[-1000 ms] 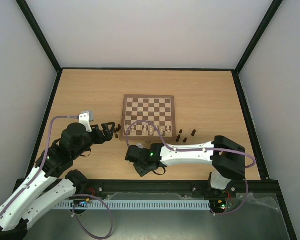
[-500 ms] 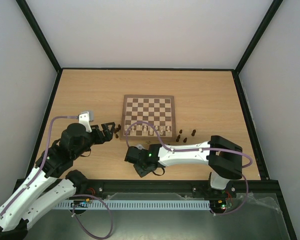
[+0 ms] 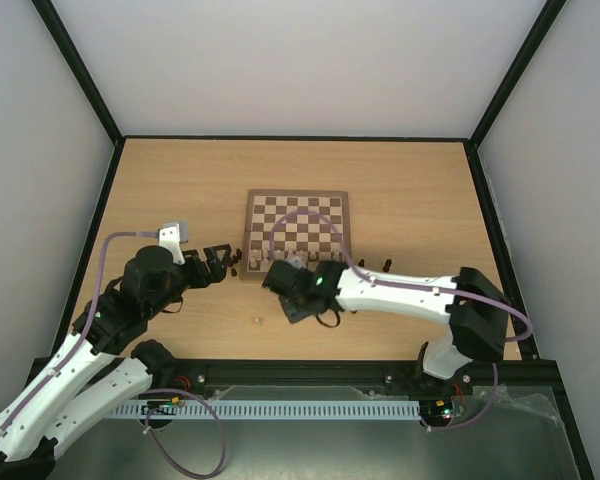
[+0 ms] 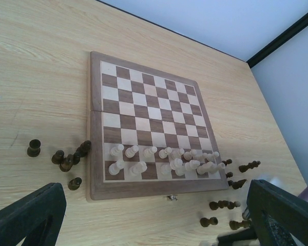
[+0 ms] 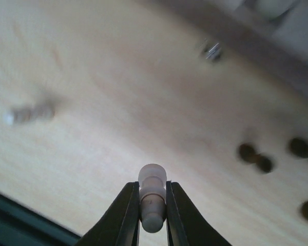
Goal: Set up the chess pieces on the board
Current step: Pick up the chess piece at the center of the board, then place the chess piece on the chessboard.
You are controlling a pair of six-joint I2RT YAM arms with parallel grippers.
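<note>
The board [image 3: 297,222] lies mid-table, shown whole in the left wrist view [image 4: 143,118]. Pale cream chess pieces [image 4: 164,161] crowd its two nearest rows. Dark chess pieces stand and lie off its left edge [image 4: 66,158] and off its right near corner [image 4: 236,179]. My right gripper [image 5: 152,205] is shut on a pale cream piece [image 5: 152,195], held above bare tabletop just short of the board's near edge [image 3: 280,274]. My left gripper [image 4: 154,220] hangs open and empty, left of the board [image 3: 220,262].
One small pale piece [image 3: 257,321] lies alone on the table in front of the board, blurred in the right wrist view [image 5: 28,114]. The board's metal clasp [image 4: 170,197] sits on its near edge. Black frame rails and grey walls bound the tabletop.
My right gripper closed on the pale piece and lifted it away from the table's near side toward the board's near edge. The left arm has stayed put.
</note>
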